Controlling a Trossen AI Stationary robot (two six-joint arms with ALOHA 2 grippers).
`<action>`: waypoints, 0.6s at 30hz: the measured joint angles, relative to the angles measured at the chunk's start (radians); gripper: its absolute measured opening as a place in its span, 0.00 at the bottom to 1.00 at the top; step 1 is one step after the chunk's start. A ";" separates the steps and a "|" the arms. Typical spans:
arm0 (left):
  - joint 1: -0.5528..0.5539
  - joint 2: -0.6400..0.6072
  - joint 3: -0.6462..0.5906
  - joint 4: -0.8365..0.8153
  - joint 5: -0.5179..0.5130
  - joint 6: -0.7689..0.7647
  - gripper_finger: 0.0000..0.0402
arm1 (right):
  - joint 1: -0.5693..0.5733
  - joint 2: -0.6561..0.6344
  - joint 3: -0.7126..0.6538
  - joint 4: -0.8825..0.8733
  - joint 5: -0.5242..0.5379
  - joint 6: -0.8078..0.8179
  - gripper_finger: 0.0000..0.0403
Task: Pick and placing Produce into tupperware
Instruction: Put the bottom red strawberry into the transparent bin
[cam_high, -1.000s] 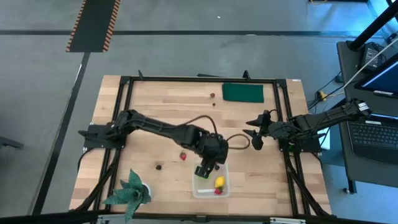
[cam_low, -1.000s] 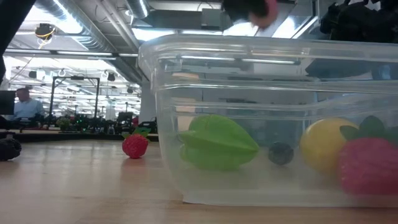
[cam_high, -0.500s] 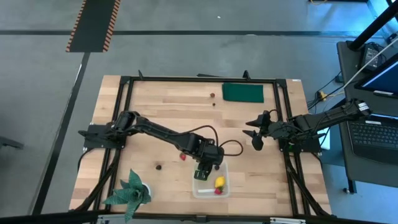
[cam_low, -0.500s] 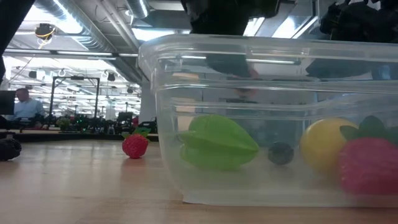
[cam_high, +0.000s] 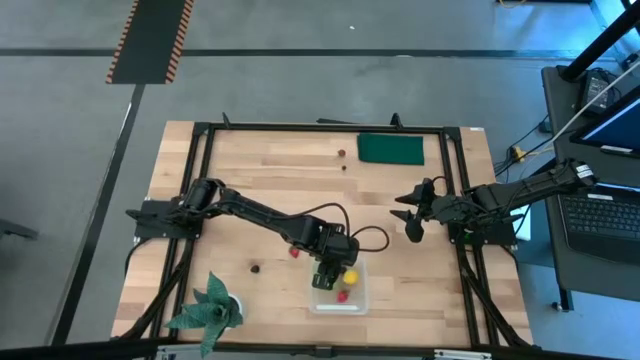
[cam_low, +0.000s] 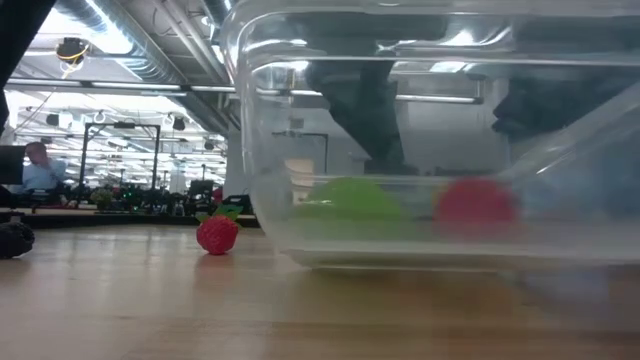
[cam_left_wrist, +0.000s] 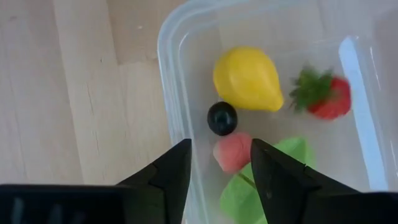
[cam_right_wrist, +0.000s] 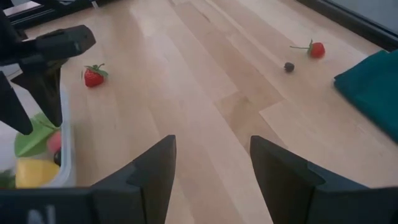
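- Left claw (cam_left_wrist: 219, 163) is over the tupperware (cam_high: 358, 298), fingers a little apart, holding nothing; a pink berry (cam_left_wrist: 232, 152) lies just under them.
- Tupperware sits at 6 o'clock on the surface (cam_high: 260, 175), with the lemon (cam_left_wrist: 247, 79) inside.
- Right claw (cam_right_wrist: 210, 163) waits at 3 o'clock, half open, empty.

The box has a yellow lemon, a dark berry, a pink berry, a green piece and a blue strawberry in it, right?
Almost. The strawberry is red, not blue, as the left wrist view shows. The lemon, dark berry, pink berry and green piece are in the box.
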 joint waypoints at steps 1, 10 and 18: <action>0.000 0.000 0.000 0.000 0.000 0.000 0.40 | 0.000 0.000 0.000 0.000 0.000 0.000 0.52; -0.006 -0.004 0.059 0.002 0.000 0.008 0.38 | -0.001 0.000 0.000 0.000 0.000 -0.005 0.52; -0.004 -0.006 0.190 -0.100 0.000 0.034 0.37 | -0.001 0.000 0.000 0.000 0.000 -0.003 0.52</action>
